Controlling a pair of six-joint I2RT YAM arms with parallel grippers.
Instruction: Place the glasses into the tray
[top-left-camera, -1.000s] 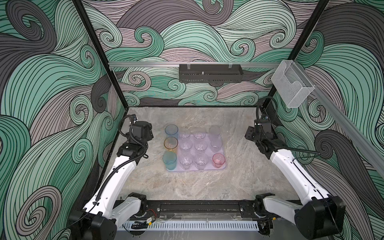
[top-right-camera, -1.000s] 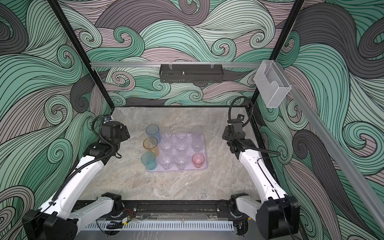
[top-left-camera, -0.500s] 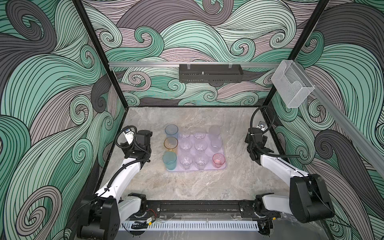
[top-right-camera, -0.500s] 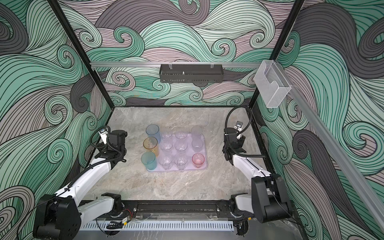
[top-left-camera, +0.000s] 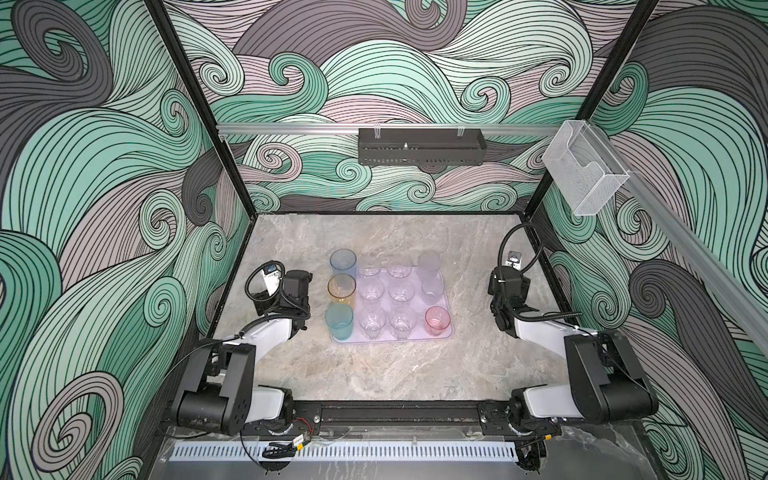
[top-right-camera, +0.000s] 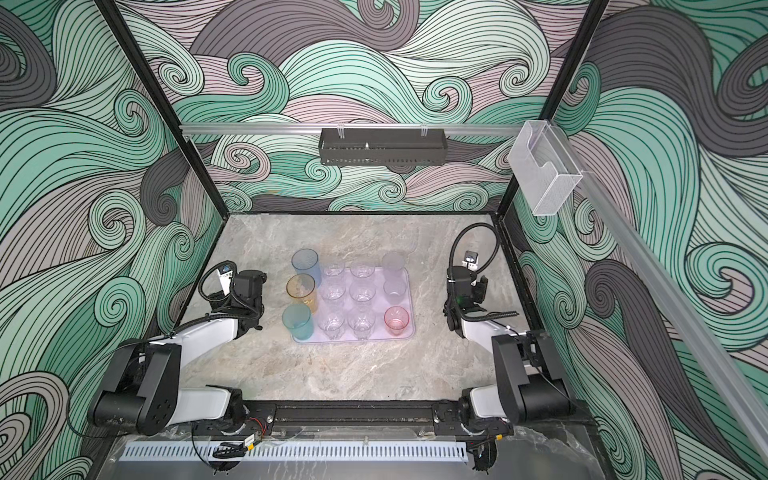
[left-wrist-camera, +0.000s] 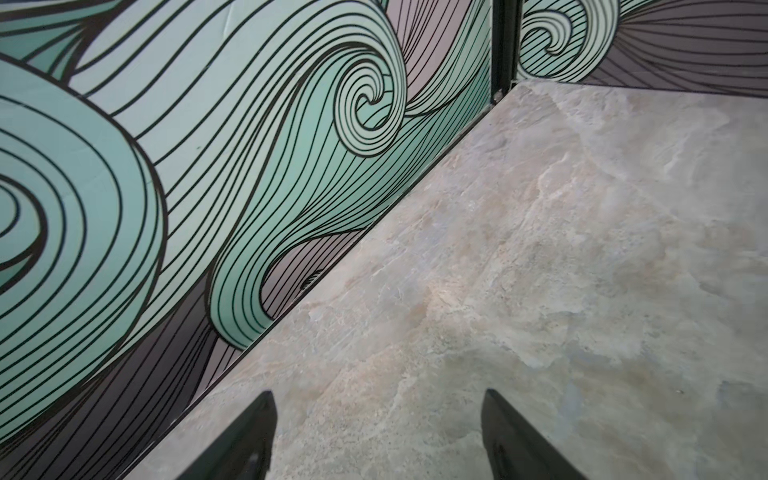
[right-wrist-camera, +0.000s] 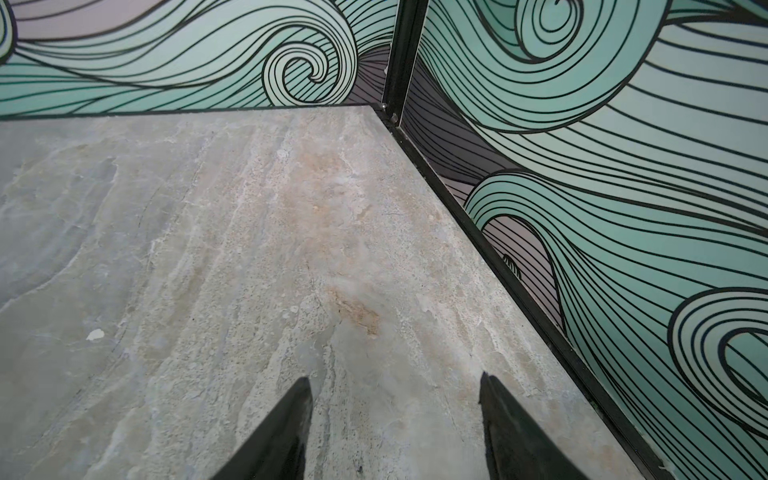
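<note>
The lavender tray (top-left-camera: 390, 340) (top-right-camera: 410, 299) lies mid-table in both top views. The glasses stand on it. A blue tumbler (top-left-camera: 343, 262), an amber one (top-left-camera: 341, 287) and a teal one (top-left-camera: 339, 320) line its left side. Small clear glasses (top-left-camera: 371, 291) fill the middle. Frosted cups (top-left-camera: 429, 262) and a pink cup (top-left-camera: 437, 320) stand on the right. My left gripper (top-left-camera: 298, 282) (left-wrist-camera: 378, 399) hangs left of the tray, open and empty over bare table. My right gripper (top-left-camera: 508, 282) (right-wrist-camera: 395, 380) hangs right of it, also open and empty.
A black perforated rack (top-left-camera: 420, 145) hangs on the back wall. A white wire-mesh box (top-left-camera: 584, 174) is mounted high on the right wall. Patterned walls close in both sides near each gripper. Both arms are folded low toward the front rail (top-left-camera: 399, 409).
Both arms have drawn back toward the front and folded down, away from the tray. The right jaws have opened a little wider. The glasses and tray have not moved.
</note>
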